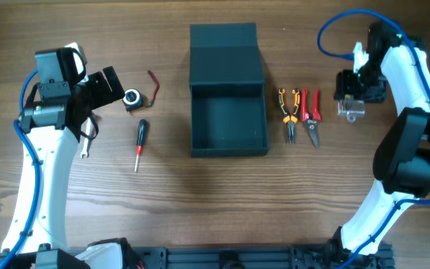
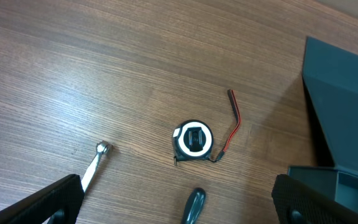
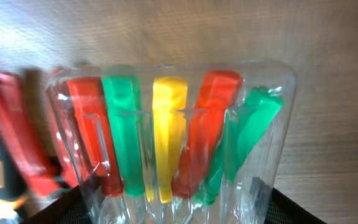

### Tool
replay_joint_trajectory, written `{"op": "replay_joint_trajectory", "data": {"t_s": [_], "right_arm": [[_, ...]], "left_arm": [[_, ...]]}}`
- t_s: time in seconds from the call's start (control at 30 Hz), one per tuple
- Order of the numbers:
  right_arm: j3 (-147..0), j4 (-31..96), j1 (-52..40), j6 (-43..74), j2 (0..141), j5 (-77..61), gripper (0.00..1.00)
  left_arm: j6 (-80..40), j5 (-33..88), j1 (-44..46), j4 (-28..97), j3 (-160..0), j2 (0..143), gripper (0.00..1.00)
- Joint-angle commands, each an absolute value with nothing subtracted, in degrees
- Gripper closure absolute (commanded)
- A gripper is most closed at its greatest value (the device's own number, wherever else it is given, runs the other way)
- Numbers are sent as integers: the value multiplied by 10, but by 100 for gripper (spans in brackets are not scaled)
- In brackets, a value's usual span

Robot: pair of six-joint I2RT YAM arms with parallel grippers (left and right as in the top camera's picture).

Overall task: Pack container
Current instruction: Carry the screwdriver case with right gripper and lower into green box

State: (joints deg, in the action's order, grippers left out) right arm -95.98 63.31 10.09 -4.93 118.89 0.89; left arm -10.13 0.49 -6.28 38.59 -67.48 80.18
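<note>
Left end effector [image 2: 176, 183] wide open, empty, right end effector [image 3: 176, 196] straddling clear plastic case of coloured tools [image 3: 166, 106], grip unclear

Wood tbl [image 1: 200, 202]: container [image 1: 226, 60], tape measure [image 1: 131, 98], screwdriver [image 1: 139, 142], orange pliers [image 1: 290, 112], red pliers [image 1: 311, 116].

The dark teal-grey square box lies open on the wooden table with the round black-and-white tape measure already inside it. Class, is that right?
Not quite. The overhead view shows the dark teal-grey box open but empty; the round tape measure lies on the wooden table to its left.
</note>
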Motion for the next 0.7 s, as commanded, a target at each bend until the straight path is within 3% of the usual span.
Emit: {"op": "replay_joint_trajectory", "data": {"t_s": [0.0,0.2,0.43,0.67], "right_arm": [[-1005,646,54,-49,1121,-12,56],[-1031,640,-82,-80,1025,-66,71],[-1029,576,-244,1,1013,-65,76],[-1023,573,-331,25,1072,-65,77]], "left_arm": [[-92,12,-66,384,-685,803,0],[-92,12,-66,384,-685,803,0],[-92,12,-66,384,-685,803,0],[-92,12,-66,384,-685,803,0]]}}
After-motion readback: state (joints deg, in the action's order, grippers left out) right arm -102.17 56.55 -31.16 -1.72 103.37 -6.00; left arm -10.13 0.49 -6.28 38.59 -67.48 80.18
